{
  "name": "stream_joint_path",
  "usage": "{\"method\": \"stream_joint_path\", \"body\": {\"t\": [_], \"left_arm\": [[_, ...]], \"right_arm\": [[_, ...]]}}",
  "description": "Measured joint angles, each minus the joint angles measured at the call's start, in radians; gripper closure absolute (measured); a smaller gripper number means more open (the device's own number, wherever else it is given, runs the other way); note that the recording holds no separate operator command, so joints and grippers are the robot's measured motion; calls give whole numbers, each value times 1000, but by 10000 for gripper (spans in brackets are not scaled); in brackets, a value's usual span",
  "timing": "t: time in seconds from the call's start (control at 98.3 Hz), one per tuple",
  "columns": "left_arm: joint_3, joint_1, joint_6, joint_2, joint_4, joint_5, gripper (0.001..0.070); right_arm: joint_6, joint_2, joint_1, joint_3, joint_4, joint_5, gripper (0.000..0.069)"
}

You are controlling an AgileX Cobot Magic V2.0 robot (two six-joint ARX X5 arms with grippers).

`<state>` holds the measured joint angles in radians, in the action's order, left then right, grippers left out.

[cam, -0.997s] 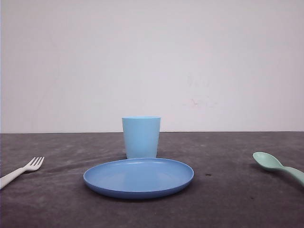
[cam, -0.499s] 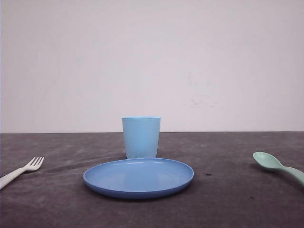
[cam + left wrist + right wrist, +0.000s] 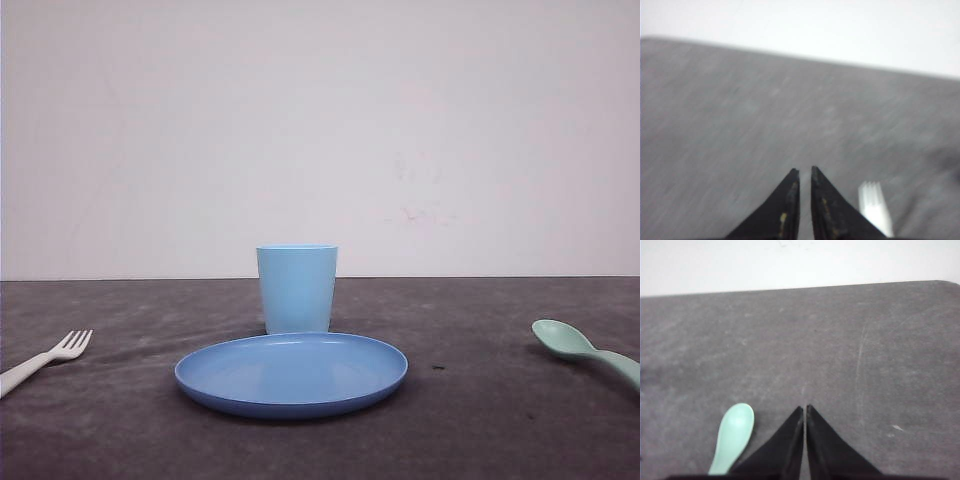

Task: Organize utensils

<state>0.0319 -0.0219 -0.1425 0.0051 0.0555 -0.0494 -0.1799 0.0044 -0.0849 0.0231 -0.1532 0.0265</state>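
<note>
The white fork (image 3: pixel 45 358) lies on the dark table at the far left, tines pointing inward. At the far right lies the pale mint-green spoon (image 3: pixel 585 350), its bowl toward the middle. In the blurred left wrist view, my left gripper (image 3: pixel 804 172) hovers over bare table with its black fingers nearly together and nothing between them; the fork's tines (image 3: pixel 874 207) lie just beside one finger. My right gripper (image 3: pixel 805 409) is shut and empty above the table. The spoon (image 3: pixel 734 436) lies close beside it, bowl up.
A light blue cup (image 3: pixel 297 288) stands upright at the table's middle. A blue round plate (image 3: pixel 291 373) lies right in front of it. A white wall backs the dark grey table (image 3: pixel 480 420).
</note>
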Motion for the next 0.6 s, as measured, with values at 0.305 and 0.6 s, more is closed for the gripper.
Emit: {"method": "stream_joint_path", "body": {"t": [0.305,0.6], "left_arm": [[126,0,-129,11,-107,-88,695],[463,0,-134,229,70,-186,695]], "right_arm": [[-137,24,0,256,-33,24,682],[-79,269,0,636,-246,26,682]]}}
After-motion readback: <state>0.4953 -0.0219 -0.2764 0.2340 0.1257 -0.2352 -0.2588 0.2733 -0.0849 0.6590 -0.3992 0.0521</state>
